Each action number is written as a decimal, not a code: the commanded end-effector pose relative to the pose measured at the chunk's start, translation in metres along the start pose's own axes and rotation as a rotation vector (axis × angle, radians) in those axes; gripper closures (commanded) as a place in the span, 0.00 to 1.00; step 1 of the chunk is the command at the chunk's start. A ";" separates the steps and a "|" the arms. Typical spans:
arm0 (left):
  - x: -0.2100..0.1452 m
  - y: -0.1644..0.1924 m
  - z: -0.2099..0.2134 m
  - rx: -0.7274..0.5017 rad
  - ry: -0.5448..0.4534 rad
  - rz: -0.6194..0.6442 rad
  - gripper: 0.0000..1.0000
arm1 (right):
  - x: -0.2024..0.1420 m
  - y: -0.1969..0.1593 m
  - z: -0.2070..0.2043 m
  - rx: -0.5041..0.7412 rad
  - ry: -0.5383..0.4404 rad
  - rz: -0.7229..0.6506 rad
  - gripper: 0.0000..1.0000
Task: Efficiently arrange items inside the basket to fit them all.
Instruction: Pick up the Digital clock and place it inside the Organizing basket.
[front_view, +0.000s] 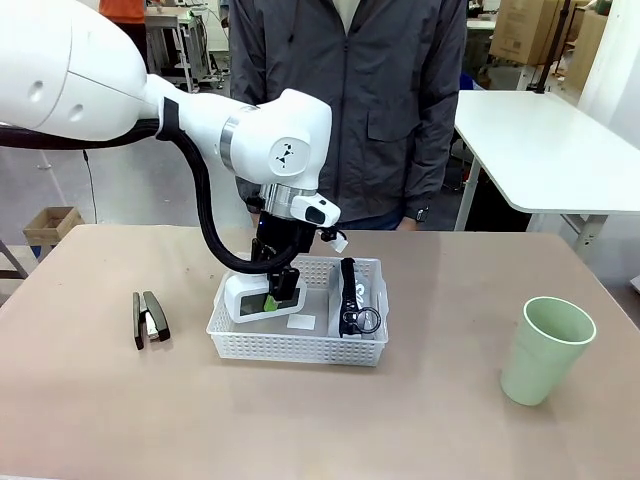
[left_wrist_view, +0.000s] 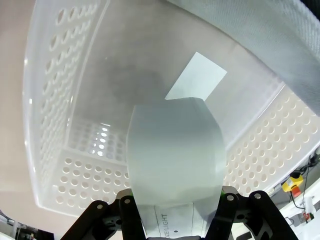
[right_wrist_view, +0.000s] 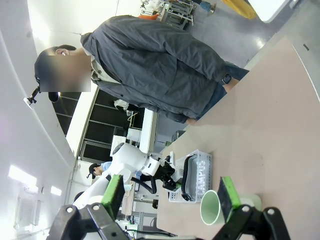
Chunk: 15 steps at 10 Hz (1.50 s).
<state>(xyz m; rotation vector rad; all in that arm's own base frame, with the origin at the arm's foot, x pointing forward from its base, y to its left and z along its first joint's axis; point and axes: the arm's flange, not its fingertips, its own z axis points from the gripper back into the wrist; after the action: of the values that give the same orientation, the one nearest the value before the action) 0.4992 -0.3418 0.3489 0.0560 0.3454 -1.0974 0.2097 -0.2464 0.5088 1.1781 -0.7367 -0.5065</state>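
Nearest on the bench (front_view: 420, 430), the tall pale green cup (front_view: 546, 350) was seen standing upright, well to the right of the basket. The black stapler (front_view: 150, 318) was seen lying flat near the basket's left side. The shallow white basket (front_view: 296, 348), its sides pierced with rows of round holes, was set at mid-bench. In its left part the small white box (front_view: 248, 298) was gripped between the green pads of the left gripper (front_view: 277, 290), whose jaws were drawn narrow on it. On the box, in the left wrist view, the letters "ZE LIGHT" could be read, the start of the print being hidden. A blank white label (left_wrist_view: 197, 77) was seen on the basket floor beyond the box. The grey pouch (front_view: 347, 290), with black strap and ring, lay along the basket's right side. The right gripper (right_wrist_view: 171, 194) was held wide, nothing between its pads. At the far edge a person in a dark grey jacket (front_view: 350, 100) was seen standing.
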 end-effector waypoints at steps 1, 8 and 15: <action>0.013 0.006 0.010 0.020 0.004 0.013 0.49 | 0.002 0.000 -0.001 0.026 -0.014 0.025 0.00; 0.037 0.002 0.003 0.050 0.086 0.004 0.49 | 0.002 0.000 -0.001 0.026 -0.014 0.025 0.00; 0.037 0.004 0.002 0.048 0.112 0.010 0.00 | 0.002 0.000 -0.001 0.026 -0.014 0.025 0.00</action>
<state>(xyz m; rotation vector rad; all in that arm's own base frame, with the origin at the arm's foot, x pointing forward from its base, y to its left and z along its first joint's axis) 0.5163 -0.3697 0.3371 0.1369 0.4136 -1.1040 0.2097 -0.2464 0.5089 1.1783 -0.7366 -0.5061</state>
